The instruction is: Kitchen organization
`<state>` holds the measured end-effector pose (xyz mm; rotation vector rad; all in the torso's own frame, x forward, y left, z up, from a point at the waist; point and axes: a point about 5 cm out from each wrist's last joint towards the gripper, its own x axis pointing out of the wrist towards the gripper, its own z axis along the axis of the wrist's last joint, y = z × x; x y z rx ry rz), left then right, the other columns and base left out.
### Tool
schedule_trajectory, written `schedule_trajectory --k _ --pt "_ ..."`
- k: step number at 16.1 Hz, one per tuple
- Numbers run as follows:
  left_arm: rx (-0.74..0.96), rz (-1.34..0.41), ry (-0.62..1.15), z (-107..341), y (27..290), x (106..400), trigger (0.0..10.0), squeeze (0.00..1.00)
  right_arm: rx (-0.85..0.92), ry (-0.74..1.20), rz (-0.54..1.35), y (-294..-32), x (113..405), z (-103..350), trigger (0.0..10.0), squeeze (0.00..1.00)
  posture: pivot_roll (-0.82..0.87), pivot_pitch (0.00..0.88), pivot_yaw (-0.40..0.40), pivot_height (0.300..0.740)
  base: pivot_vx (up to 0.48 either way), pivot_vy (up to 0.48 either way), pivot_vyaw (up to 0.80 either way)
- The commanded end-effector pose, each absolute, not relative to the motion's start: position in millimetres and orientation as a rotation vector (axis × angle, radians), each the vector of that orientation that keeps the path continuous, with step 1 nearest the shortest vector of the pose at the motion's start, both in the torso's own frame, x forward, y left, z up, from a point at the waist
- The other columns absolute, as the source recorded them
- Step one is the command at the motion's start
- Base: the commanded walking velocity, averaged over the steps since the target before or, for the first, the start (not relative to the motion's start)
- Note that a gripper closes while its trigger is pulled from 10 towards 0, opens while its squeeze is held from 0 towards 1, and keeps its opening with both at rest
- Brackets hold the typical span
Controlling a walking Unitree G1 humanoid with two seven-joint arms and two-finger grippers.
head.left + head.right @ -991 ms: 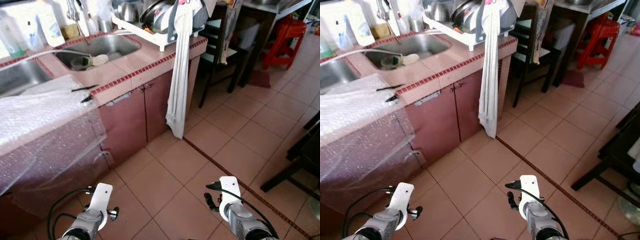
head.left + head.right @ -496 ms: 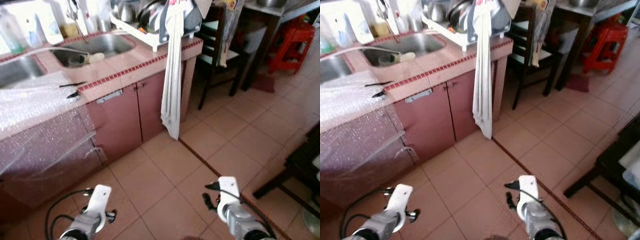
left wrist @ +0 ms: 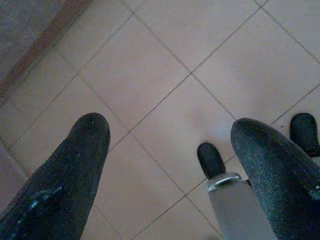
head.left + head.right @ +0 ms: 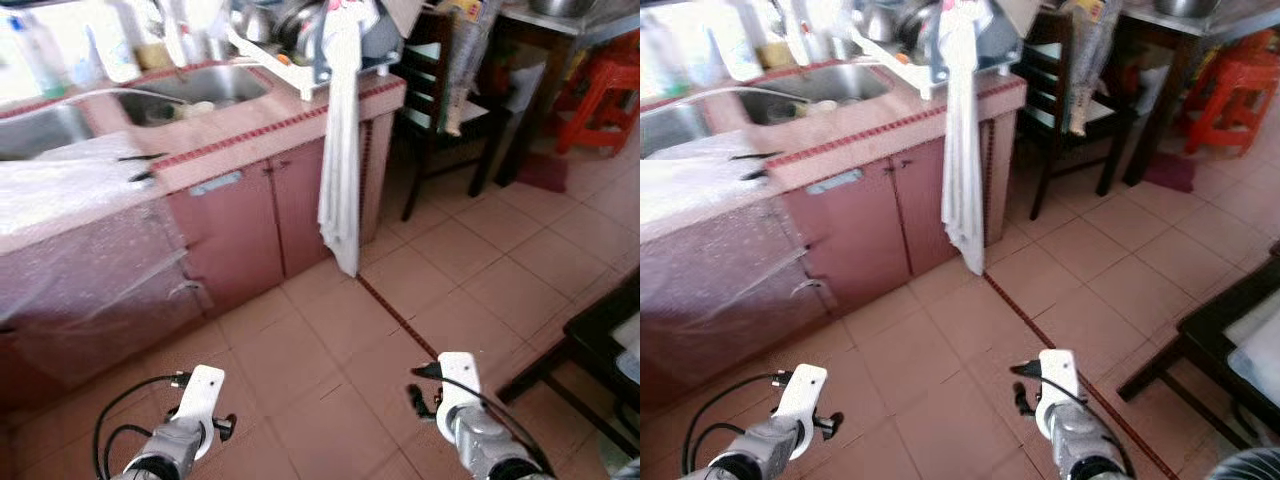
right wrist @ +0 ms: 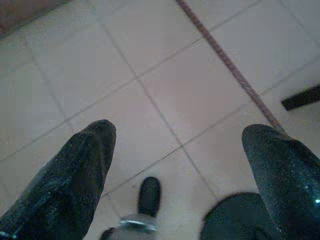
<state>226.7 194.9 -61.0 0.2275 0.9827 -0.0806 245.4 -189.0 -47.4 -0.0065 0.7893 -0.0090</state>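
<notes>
I see both arms hanging low over the tiled floor (image 4: 330, 370), well short of the kitchen counter (image 4: 250, 125) ahead and to my left. My left gripper (image 3: 167, 150) has its fingers spread wide and holds nothing; the wrist view looks past them at bare tiles and the robot's feet. My right gripper (image 5: 180, 155) is likewise spread apart and empty, over tiles crossed by a dark red border strip (image 5: 225, 60).

The work lies on the counter, far from either gripper. A steel sink (image 4: 200, 85) is set into the top near its back edge, with a pale object lying in the basin that I cannot identify. Bottles (image 4: 40, 55) stand blurred along the back edge. At the counter's right corner a white dish rack (image 4: 300, 40) holds dark cookware, and a long white cloth (image 4: 340, 150) hangs from it down over the front edge, past the cabinet doors (image 4: 270, 215). Bubble wrap (image 4: 80, 230) drapes over the counter's left end.

Beyond the right corner stands a dark chair (image 4: 440, 100), with a red stool (image 4: 600, 90) farther off.
</notes>
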Motion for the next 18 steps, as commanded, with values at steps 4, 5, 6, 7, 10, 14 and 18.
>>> schedule_trajectory --k 4,5,6,7,10,14,18 --pt "0.243 -0.083 0.976 -58.4 199.2 229.8 10.0 0.0 -0.021 0.768 -0.026 -193.4 249.4 -43.7 10.0 0.0 -0.13 0.029 0.044 0.74 0.0 0.0 0.0" --pt "0.228 -0.084 0.972 -57.9 199.0 230.4 10.0 0.0 -0.027 0.772 -0.026 -194.6 248.6 -44.1 10.0 0.0 -0.13 0.027 0.044 0.74 0.0 0.0 0.0" --pt "0.229 -0.083 0.971 -57.4 199.3 231.1 10.0 0.0 -0.04 0.779 -0.02 -195.0 247.6 -44.9 10.0 0.0 -0.13 0.025 0.044 0.74 0.0 0.0 0.0" --pt "0.222 -0.084 0.969 -57.1 199.0 231.7 10.0 0.0 -0.053 0.783 -0.012 -194.8 247.0 -45.4 10.0 0.0 -0.13 0.025 0.043 0.74 0.0 0.0 0.0" --pt "0.205 -0.092 0.958 -55.6 196.0 234.6 10.0 0.0 -0.091 0.787 0.025 -190.4 246.2 -46.5 10.0 0.0 -0.13 0.03 0.041 0.74 0.33 0.0 0.0" --pt "0.208 -0.106 0.969 -57.5 193.7 232.2 10.0 0.0 -0.074 0.794 0.007 -191.6 243.0 -48.6 10.0 0.0 -0.13 0.039 0.044 0.74 0.365 0.0 0.0" --pt "0.214 -0.118 0.975 -58.0 193.8 231.3 10.0 0.0 -0.071 0.796 0.007 -190.8 242.7 -48.9 10.0 0.0 -0.13 0.042 0.045 0.74 0.37 0.0 0.0"
